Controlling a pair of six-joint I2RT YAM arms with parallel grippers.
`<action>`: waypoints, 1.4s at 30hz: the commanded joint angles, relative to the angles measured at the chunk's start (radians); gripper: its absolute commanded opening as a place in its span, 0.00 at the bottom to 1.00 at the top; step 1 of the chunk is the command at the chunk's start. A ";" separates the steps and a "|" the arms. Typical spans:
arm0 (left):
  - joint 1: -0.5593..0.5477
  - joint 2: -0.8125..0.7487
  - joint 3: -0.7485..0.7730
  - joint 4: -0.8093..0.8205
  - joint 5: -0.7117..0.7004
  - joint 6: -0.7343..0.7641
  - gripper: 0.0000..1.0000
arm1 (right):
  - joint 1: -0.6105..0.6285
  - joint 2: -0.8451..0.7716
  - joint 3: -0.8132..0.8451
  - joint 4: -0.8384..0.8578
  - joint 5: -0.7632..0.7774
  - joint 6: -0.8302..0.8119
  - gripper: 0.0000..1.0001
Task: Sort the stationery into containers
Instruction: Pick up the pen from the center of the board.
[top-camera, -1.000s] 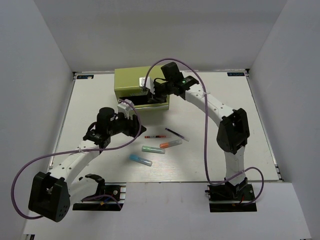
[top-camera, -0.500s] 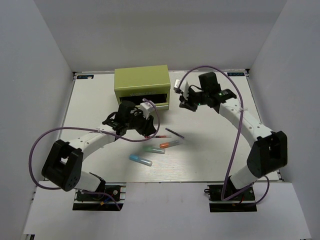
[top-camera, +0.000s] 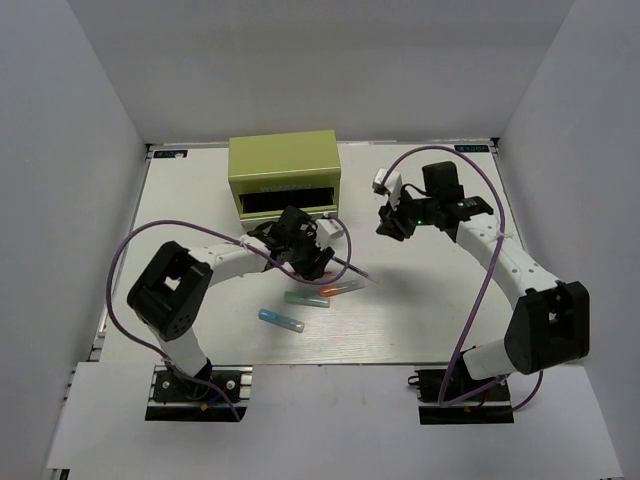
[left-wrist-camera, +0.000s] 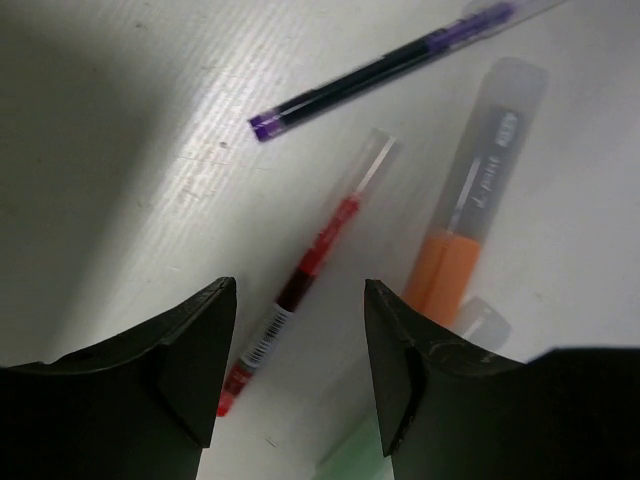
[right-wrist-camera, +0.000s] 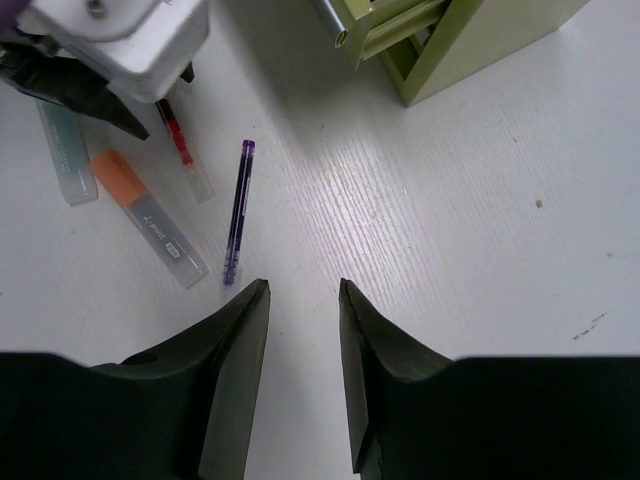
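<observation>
Slim clear-barrelled red pen (left-wrist-camera: 310, 262) lies on grained white table (left-wrist-camera: 120, 150).

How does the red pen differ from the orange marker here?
The red pen is thin with a clear barrel; the orange marker is thicker, orange at one end and grey along the rest. The red pen carries a barcode label; the orange marker has printed lettering. The red pen lies under the gap of the open left pincer; the orange marker lies beside it. Both lie flat on the table, roughly parallel.
</observation>
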 joint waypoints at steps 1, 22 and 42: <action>-0.001 0.018 0.060 -0.020 -0.084 0.050 0.65 | -0.011 -0.039 -0.029 0.024 -0.050 0.019 0.41; -0.049 0.110 0.016 -0.095 -0.133 0.062 0.21 | -0.023 -0.059 -0.080 0.052 -0.073 0.041 0.45; -0.022 -0.329 0.062 0.001 -0.070 0.063 0.00 | -0.030 -0.039 -0.164 0.109 -0.062 0.059 0.28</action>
